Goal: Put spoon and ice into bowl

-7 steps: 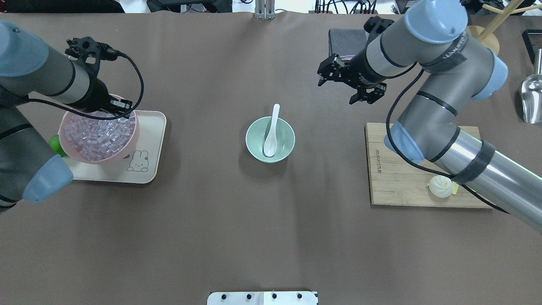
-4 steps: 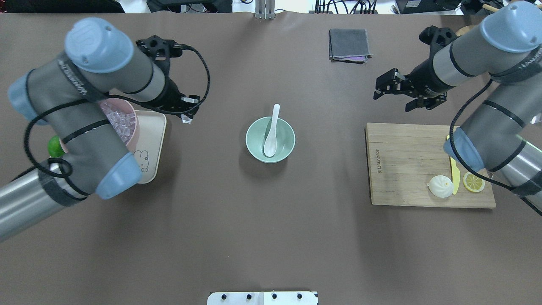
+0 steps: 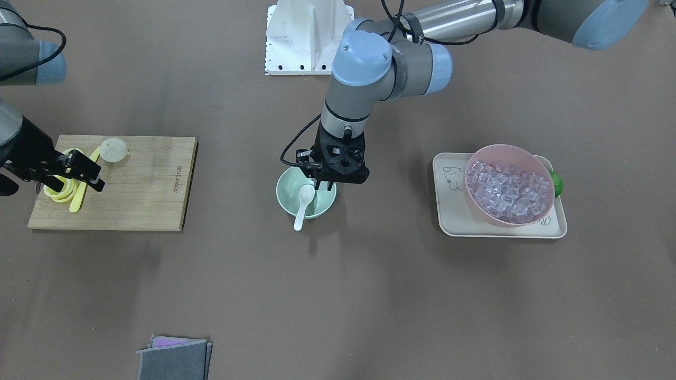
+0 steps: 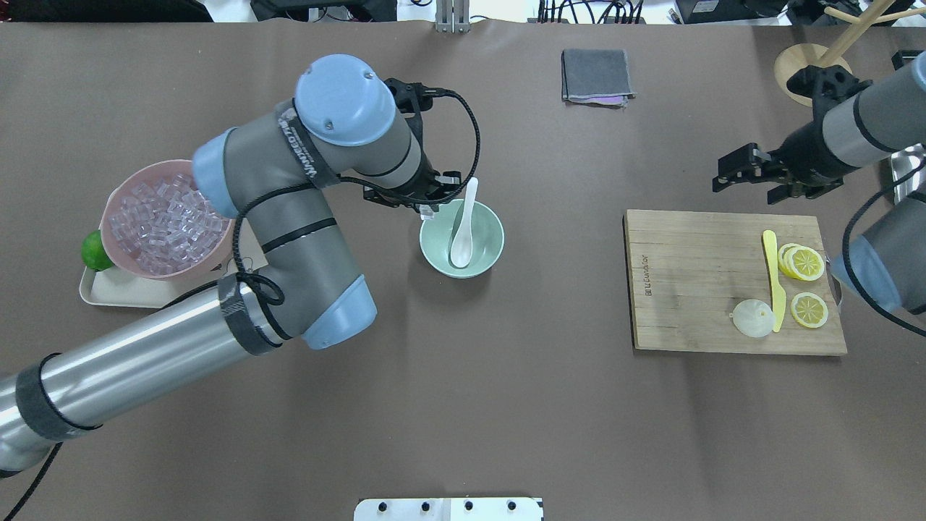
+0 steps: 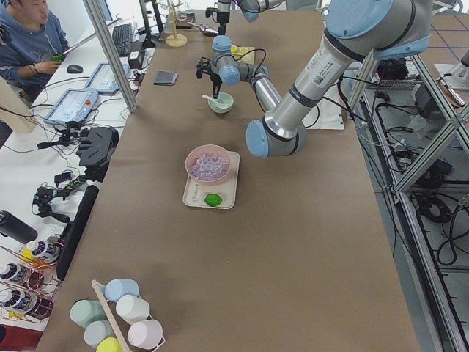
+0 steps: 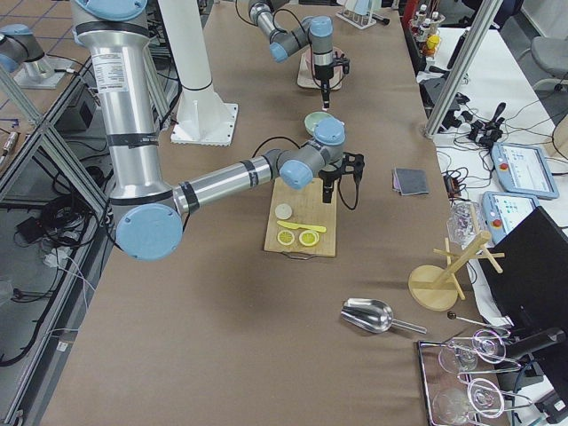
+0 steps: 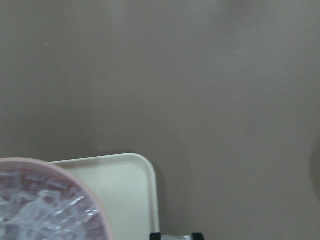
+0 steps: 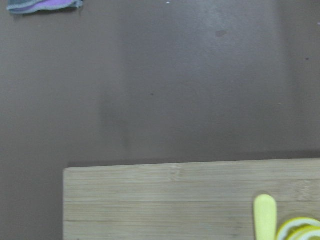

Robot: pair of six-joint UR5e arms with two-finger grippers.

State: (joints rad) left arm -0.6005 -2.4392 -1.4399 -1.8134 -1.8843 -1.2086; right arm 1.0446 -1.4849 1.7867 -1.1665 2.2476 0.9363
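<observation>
The white spoon lies in the mint-green bowl, handle over the far rim; both also show in the front view, spoon and bowl. My left gripper hangs over the bowl's left rim, shut on a clear ice cube; the cube shows between the fingertips in the left wrist view. More ice fills the pink bowl. My right gripper is open and empty above the cutting board's far edge.
The pink bowl stands on a cream tray with a lime at the left. A wooden cutting board at the right holds a yellow knife, lemon slices and a bun. A grey cloth lies at the back.
My left arm has swung right from the pink bowl to the mint-green bowl, carrying an ice cube. My right arm has drawn back to the right, away from the bowl.
</observation>
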